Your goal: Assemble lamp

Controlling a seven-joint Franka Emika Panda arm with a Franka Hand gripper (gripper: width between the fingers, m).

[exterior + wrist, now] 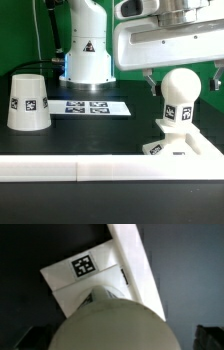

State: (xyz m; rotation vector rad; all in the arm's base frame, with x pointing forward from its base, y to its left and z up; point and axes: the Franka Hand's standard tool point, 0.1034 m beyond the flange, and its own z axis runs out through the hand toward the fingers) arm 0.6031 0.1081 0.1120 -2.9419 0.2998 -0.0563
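The round white bulb (pixel 182 95) stands upright on the flat square base (pixel 168 149) at the exterior view's right, its tag facing the camera. My gripper (pixel 184 80) hangs over it, open, with one finger on each side of the bulb's head and a clear gap only on the right side. In the wrist view the bulb (pixel 110 325) fills the foreground between the dark fingers (pixel 40 339), with the base and its tag (pixel 82 265) beyond. The tapered shade (pixel 28 102) stands alone at the exterior view's left, wide end down.
The marker board (pixel 90 106) lies flat between the shade and the base. The long white border bar (pixel 110 172) runs along the front, and shows beside the base in the wrist view (pixel 135 258). The arm's white pedestal (pixel 87 50) stands at the back.
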